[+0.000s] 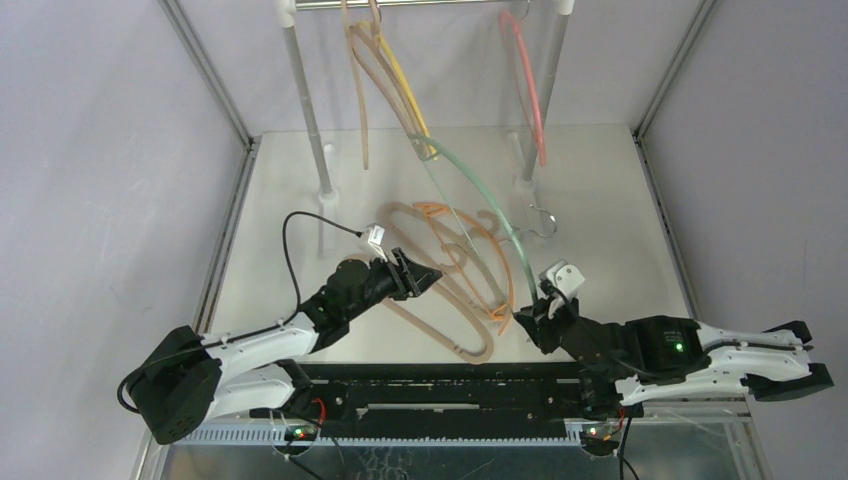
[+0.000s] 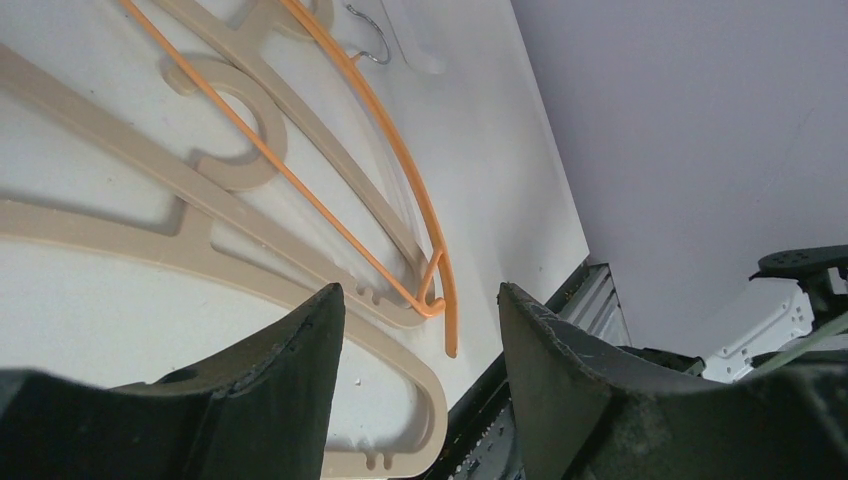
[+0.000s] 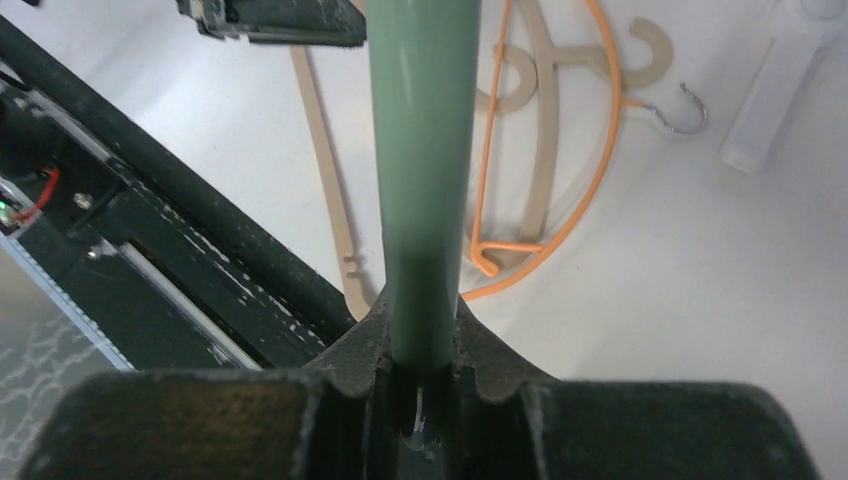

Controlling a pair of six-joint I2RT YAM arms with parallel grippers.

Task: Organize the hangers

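My right gripper (image 1: 530, 318) is shut on the lower end of the thin green hanger (image 1: 512, 240), which slants up toward the rail; its bar runs between the fingers in the right wrist view (image 3: 425, 150). My left gripper (image 1: 425, 275) is open and empty, hovering over two tan hangers (image 1: 440, 300) and an orange hanger (image 1: 480, 240) lying on the table. In the left wrist view the orange hanger's end (image 2: 440, 300) sits between the open fingers, below them. Tan hangers (image 1: 364, 110), a yellow one (image 1: 408, 95) and a pink one (image 1: 533, 90) hang on the rail.
The rail frame's white posts (image 1: 305, 110) (image 1: 548, 90) stand at the back of the white table. The orange hanger's metal hook (image 1: 543, 222) lies near the right post. A black base bar (image 1: 440, 385) runs along the near edge. Grey walls close both sides.
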